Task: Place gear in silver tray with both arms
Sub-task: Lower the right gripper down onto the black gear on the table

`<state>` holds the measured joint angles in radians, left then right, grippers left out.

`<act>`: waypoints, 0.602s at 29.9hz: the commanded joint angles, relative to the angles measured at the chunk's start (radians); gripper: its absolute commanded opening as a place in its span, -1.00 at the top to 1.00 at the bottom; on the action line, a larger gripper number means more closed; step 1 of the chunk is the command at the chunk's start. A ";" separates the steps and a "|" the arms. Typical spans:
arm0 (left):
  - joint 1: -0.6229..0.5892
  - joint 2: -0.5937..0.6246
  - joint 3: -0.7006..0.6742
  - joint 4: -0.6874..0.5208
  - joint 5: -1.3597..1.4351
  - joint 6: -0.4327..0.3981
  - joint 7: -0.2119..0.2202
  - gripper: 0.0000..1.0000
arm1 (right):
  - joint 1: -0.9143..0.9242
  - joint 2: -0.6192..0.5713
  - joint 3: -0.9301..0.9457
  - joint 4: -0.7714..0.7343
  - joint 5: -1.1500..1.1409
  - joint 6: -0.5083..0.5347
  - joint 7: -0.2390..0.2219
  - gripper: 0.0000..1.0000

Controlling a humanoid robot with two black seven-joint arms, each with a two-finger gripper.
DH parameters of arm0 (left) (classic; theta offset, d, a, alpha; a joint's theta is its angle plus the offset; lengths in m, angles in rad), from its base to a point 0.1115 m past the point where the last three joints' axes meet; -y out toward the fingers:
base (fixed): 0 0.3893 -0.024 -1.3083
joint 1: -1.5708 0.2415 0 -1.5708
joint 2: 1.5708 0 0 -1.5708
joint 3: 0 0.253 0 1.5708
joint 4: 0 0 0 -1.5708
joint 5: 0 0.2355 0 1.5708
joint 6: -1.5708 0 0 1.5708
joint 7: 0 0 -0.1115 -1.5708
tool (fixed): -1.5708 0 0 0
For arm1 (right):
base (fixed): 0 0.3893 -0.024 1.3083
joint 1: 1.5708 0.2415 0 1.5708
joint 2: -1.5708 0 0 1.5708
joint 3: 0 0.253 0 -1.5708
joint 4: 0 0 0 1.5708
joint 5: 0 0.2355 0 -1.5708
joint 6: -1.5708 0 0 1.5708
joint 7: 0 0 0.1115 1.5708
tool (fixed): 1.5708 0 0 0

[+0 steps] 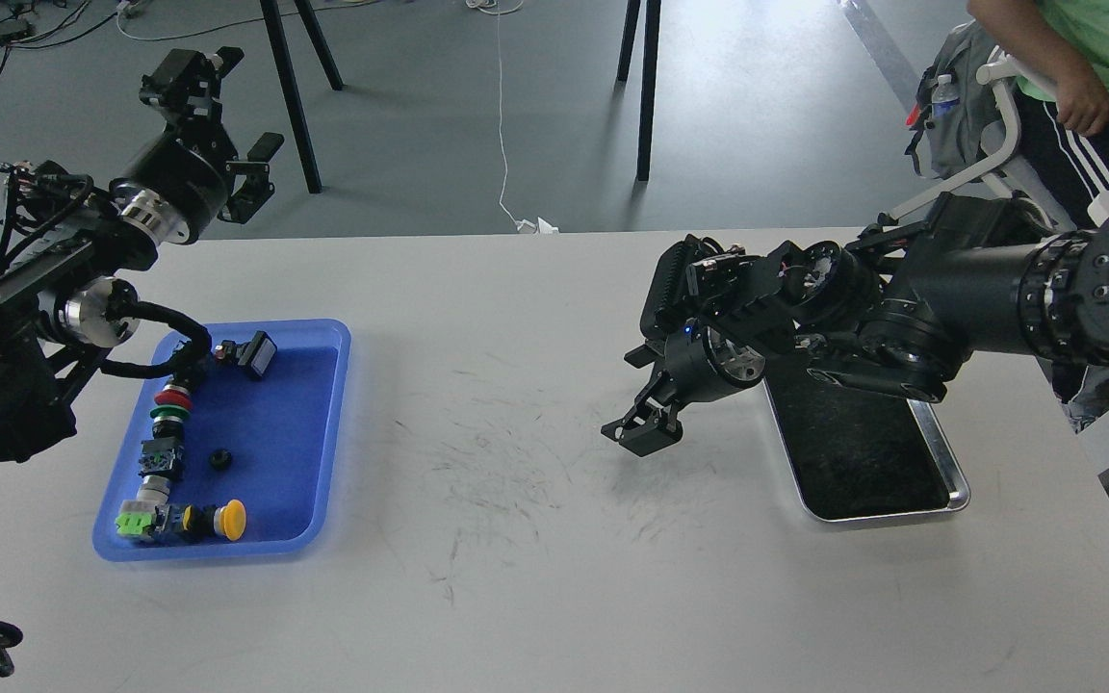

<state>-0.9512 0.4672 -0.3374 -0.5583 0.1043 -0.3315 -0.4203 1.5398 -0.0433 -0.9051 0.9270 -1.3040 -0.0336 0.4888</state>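
My right gripper point(639, 436) points down at the table's middle, just left of the silver tray point(957, 497). Its fingers stand apart, low over the spot where the small black gear lay; the gear is now hidden behind them. The tray's dark bottom holds nothing that I can see, and my right arm covers its far end. My left gripper point(219, 114) is open and empty, raised high beyond the table's far left edge, above the blue tray.
A blue plastic tray point(323, 423) at the left holds several push buttons and switches and another small black gear point(219, 459). A person point(1094, 87) and a chair stand at the far right. Stand legs rise behind the table.
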 commanded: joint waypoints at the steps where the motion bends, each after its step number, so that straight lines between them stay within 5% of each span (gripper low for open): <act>1: 0.000 0.002 0.000 0.001 0.000 0.000 0.000 -0.97 | -0.006 0.019 -0.009 -0.011 0.002 0.000 0.000 -0.90; 18: 0.003 -0.009 0.000 0.020 0.000 0.000 0.000 -0.97 | -0.069 0.023 -0.046 -0.054 -0.006 0.003 0.000 -0.81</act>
<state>-0.9481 0.4587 -0.3373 -0.5417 0.1043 -0.3301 -0.4203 1.4882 -0.0228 -0.9513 0.8878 -1.3101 -0.0300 0.4886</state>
